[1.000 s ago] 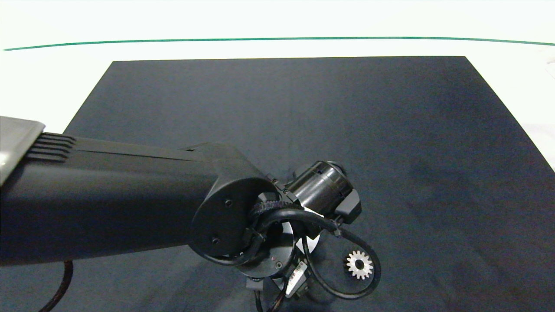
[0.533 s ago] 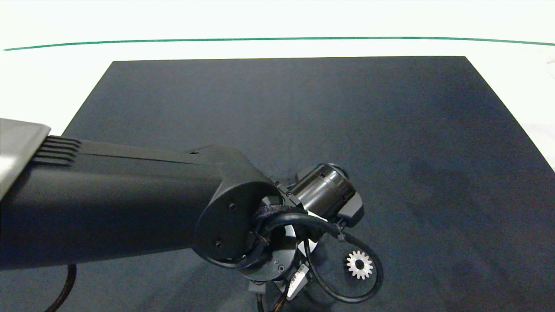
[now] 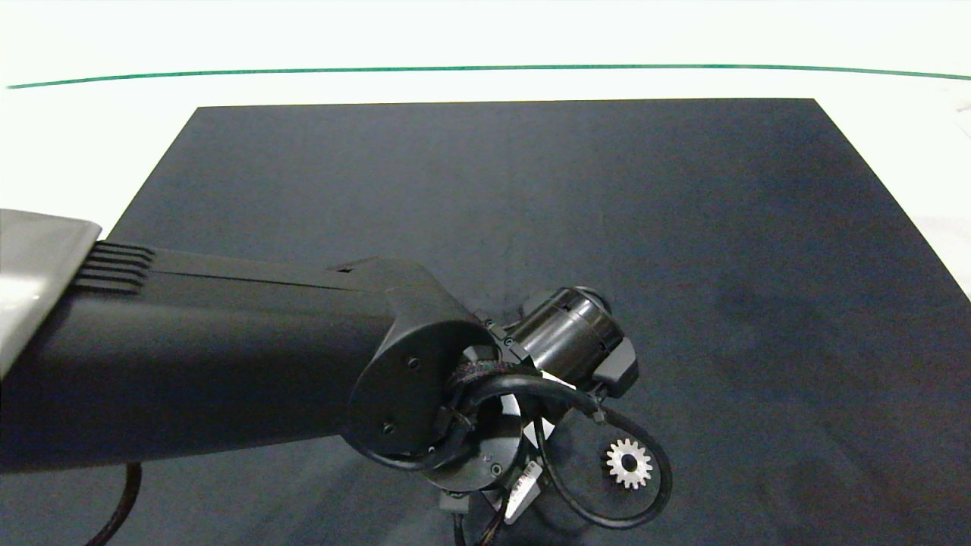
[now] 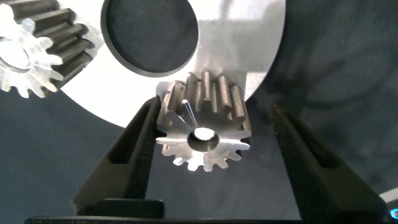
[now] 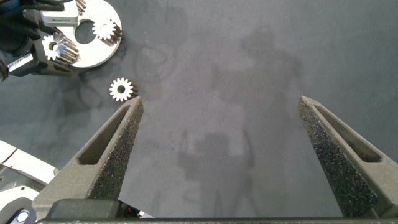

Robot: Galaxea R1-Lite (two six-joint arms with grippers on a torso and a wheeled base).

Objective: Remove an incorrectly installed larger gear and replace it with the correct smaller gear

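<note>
The larger gear (image 4: 204, 127), silver with pointed flaring teeth, stands on a pin at the edge of a white round plate (image 4: 249, 37). My left gripper (image 4: 214, 109) is open around it, one finger at its teeth and the other a little apart. In the head view the left arm (image 3: 227, 356) hides this spot. A smaller gear (image 3: 628, 463) lies loose on the dark mat just right of that arm and also shows as the loose gear (image 5: 121, 89) in the right wrist view. My right gripper (image 5: 221, 102) hangs open over bare mat.
Another blunt-toothed gear (image 4: 31, 50) sits on the plate beside a round hole (image 4: 149, 31). The plate (image 5: 87, 56) carries further gears (image 5: 107, 28). A black cable loop (image 3: 652, 493) curls around the loose gear. The dark mat (image 3: 683, 227) lies on a white table.
The left arm has crept slightly right and toward the near edge in the head view. The loose gear on the mat has not moved.
</note>
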